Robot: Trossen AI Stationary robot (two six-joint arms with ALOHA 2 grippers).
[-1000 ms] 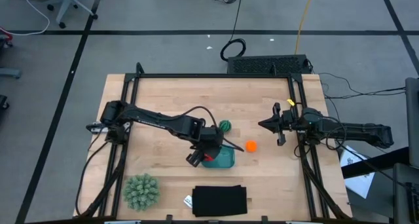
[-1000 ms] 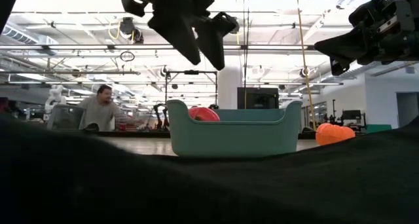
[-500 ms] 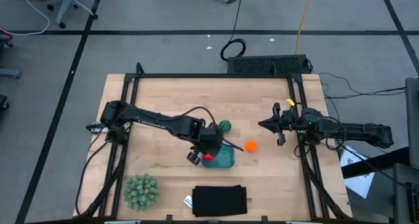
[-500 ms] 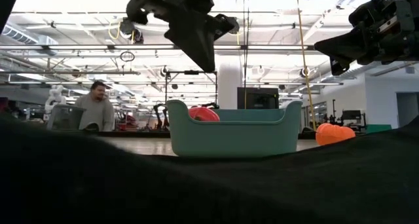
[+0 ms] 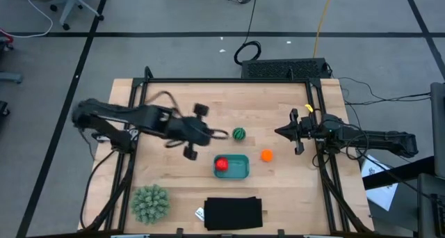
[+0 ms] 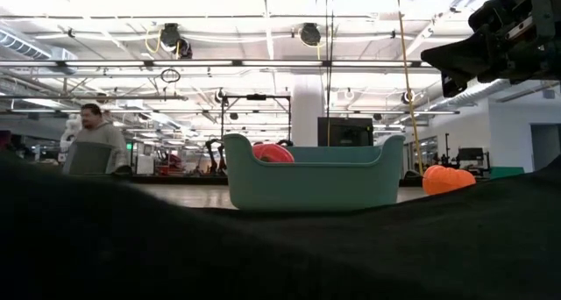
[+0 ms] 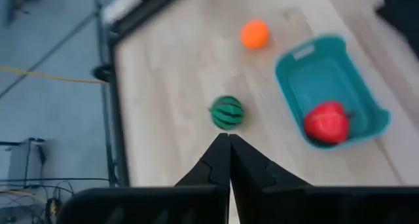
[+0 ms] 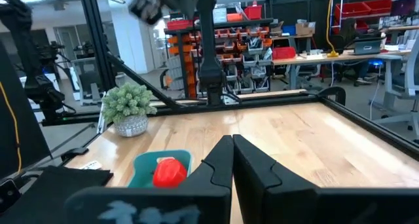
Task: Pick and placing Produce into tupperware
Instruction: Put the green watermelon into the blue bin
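The teal tupperware (image 5: pixel 233 168) stands mid-table with the red piece (image 5: pixel 222 164) lying inside it; both also show in the low view, the tub (image 6: pixel 314 175) with the red piece (image 6: pixel 273 152) above its rim. The green striped piece (image 5: pixel 239 134) and the orange piece (image 5: pixel 266 155) rest on the wood beyond and to the right of the tub. My left gripper (image 5: pixel 221 134) is shut, empty and raised, just left of the striped piece (image 7: pixel 226 112). My right gripper (image 5: pixel 280 132) hangs shut and empty near the right rail.
A spiky pale-green ball (image 5: pixel 150 203) sits at the near left. A flat black rectangle (image 5: pixel 233 213) lies at the near edge. Black frame rails (image 5: pixel 314 120) run along the table's sides. A person (image 6: pixel 95 144) stands in the room behind.
My left gripper has shut its fingers empty, risen out of the low view, and swung away from the tub toward the table's far left, ending beside the striped piece. The red piece has stayed in the tub.
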